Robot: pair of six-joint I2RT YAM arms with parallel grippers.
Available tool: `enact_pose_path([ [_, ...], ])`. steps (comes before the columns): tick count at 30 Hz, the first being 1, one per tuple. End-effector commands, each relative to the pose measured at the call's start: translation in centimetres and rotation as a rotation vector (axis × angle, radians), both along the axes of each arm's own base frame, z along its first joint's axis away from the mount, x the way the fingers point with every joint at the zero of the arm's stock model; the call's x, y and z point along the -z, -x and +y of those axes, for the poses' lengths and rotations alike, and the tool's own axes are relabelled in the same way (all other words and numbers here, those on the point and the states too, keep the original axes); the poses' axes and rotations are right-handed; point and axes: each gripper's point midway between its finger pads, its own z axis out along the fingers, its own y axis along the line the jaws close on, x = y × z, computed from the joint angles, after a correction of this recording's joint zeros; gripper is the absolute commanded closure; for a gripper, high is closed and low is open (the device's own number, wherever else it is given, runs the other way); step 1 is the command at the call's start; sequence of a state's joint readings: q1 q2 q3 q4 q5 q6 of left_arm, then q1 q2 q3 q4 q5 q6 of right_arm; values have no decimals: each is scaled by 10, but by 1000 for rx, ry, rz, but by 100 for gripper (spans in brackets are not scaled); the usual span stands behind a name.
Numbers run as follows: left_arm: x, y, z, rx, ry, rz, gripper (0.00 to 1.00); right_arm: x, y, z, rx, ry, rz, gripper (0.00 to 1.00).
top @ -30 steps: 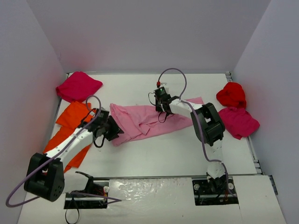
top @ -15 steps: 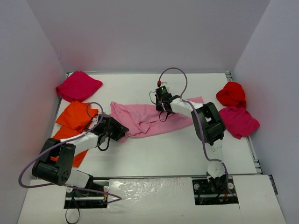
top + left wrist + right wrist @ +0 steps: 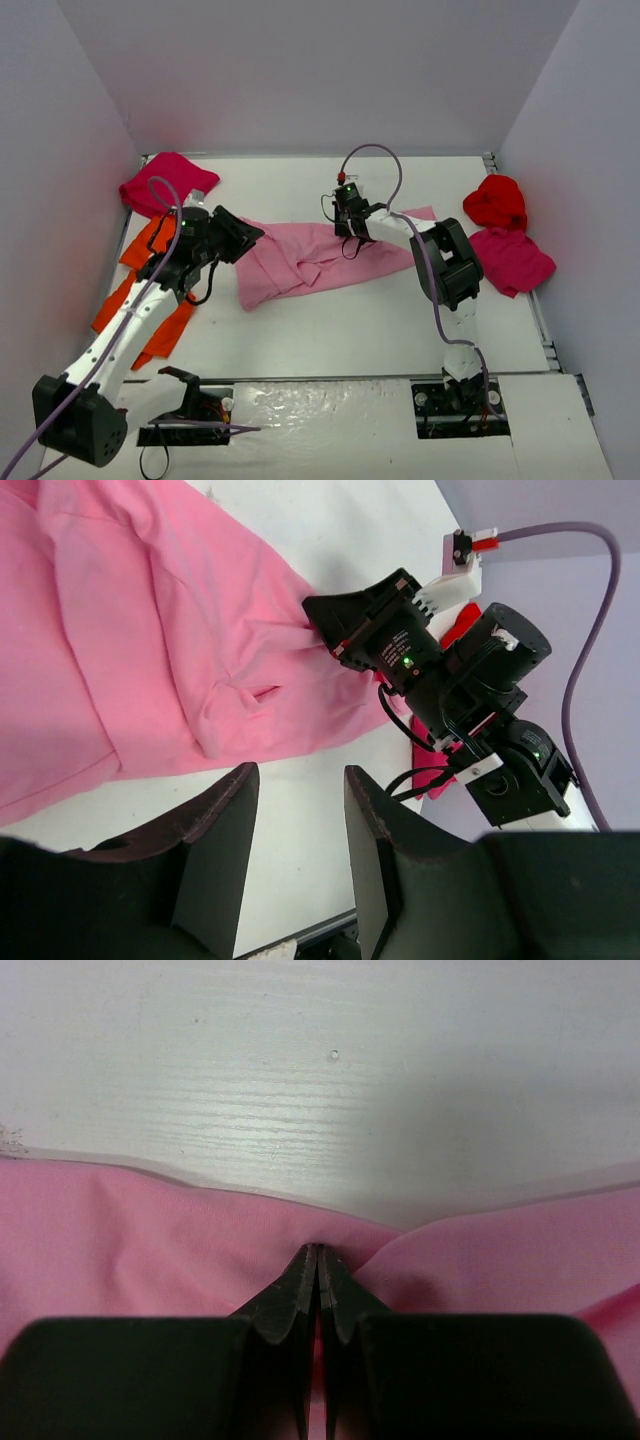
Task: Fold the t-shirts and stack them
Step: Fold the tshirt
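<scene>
Orange shirts (image 3: 170, 325) lie beside the pink shirt (image 3: 300, 262); right jaws pinch it, left jaws gape empty.

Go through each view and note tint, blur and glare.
Top external: even, soft light, everything sharp, but the left wall takes a reddish cast beside the magenta t-shirt. Left wrist: the left gripper is dark and blurred up close, the pink t-shirt crisp. Right wrist: the right gripper is a dark silhouette, and a bright band lies across the table.

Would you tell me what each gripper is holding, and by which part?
The right gripper pinches the pink shirt at its far edge; the left gripper holds nothing.
</scene>
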State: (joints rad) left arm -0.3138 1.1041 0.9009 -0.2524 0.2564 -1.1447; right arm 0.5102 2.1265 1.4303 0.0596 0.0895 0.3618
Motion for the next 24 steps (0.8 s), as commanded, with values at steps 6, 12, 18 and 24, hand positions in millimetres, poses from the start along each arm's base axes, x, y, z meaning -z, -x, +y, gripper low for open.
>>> enact_pose_path([
  [6,56,-19,5,-82,109,17,63,58,42,-37,5,133,197,100],
  [12,100,-24,5,-118,126,85,63,60,44,-38,4,132,204,100],
  [18,111,-31,8,-112,59,95,63,65,46,-37,-2,128,215,100],
  [24,112,-50,1,-70,61,99,63,68,47,-38,-2,132,223,100],
])
